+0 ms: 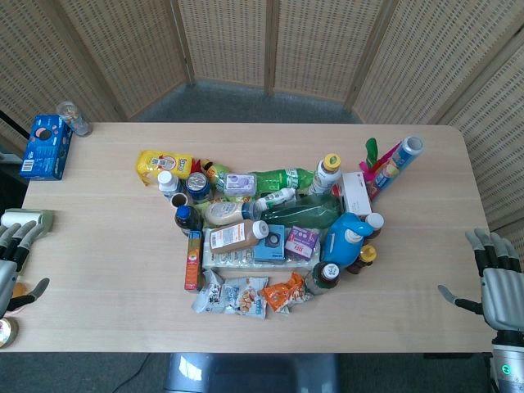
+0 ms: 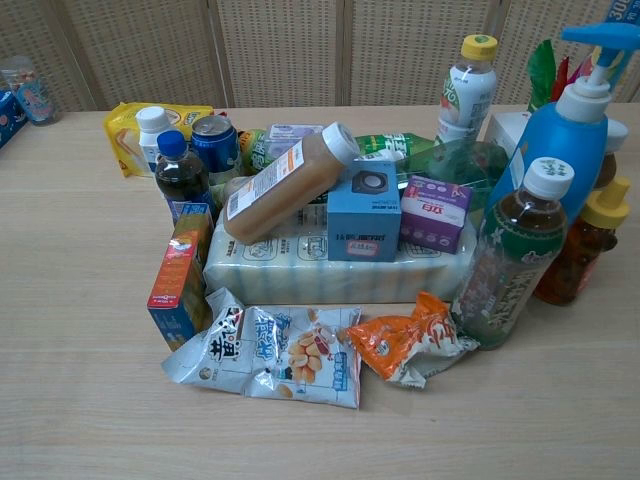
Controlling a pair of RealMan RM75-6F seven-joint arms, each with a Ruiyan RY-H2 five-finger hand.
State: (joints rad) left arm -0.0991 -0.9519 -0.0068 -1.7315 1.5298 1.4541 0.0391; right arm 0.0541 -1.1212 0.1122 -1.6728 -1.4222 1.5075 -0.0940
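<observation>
A heap of groceries fills the middle of the wooden table (image 1: 98, 213). It holds a tan milk-tea bottle (image 1: 237, 236) lying on a white tissue pack (image 2: 330, 270), a blue detergent bottle (image 1: 345, 237), a small blue box (image 2: 363, 208), snack bags (image 2: 300, 362) at the front and a red and blue box (image 2: 178, 284) on the left. My left hand (image 1: 11, 264) hangs open off the table's left edge, fingers spread, holding nothing. My right hand (image 1: 494, 282) hovers open at the right edge, far from the heap. The chest view shows neither hand.
A blue Oreo box (image 1: 46, 146) and a small clear jar (image 1: 72, 117) sit at the far left corner. A yellow bag (image 1: 162, 164) lies at the heap's back left. Woven screens stand behind the table.
</observation>
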